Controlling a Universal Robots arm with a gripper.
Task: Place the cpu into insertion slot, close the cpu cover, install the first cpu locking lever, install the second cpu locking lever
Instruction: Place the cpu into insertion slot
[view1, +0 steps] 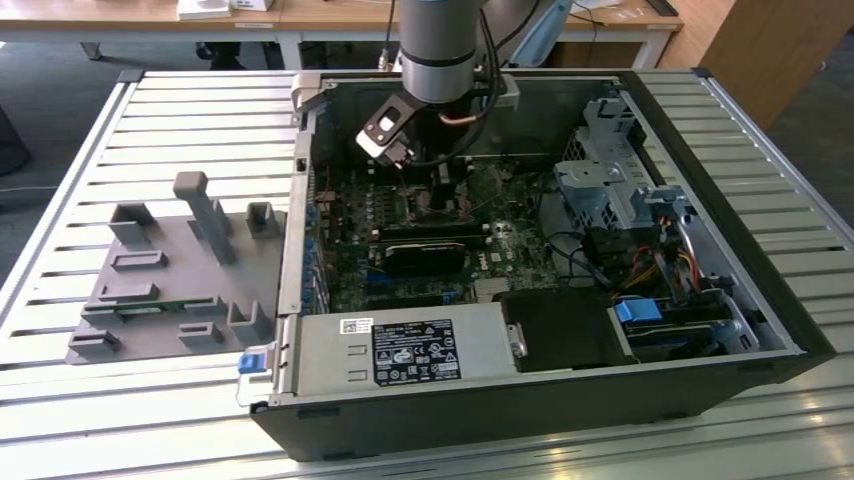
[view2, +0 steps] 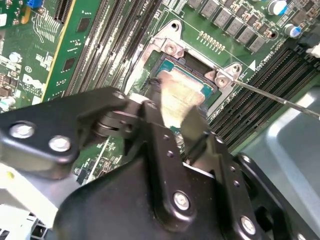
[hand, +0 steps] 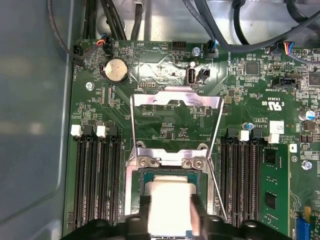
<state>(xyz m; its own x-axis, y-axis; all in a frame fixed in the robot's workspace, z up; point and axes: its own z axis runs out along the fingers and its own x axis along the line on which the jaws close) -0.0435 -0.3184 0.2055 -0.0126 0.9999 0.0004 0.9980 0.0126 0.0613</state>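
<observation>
Claw fingers are clamped on cpu, held at insertion slot directly beneath; cpu cover is swung open just beyond tips.

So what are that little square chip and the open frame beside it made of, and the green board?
The cpu: top looks like dull, matte silver-grey metal, with a soft even sheen. The cpu cover: thin, brighter metal, perhaps stamped steel, glinting along its edges. The motherboard: green coated laminate by the look, with fine printed markings.
</observation>
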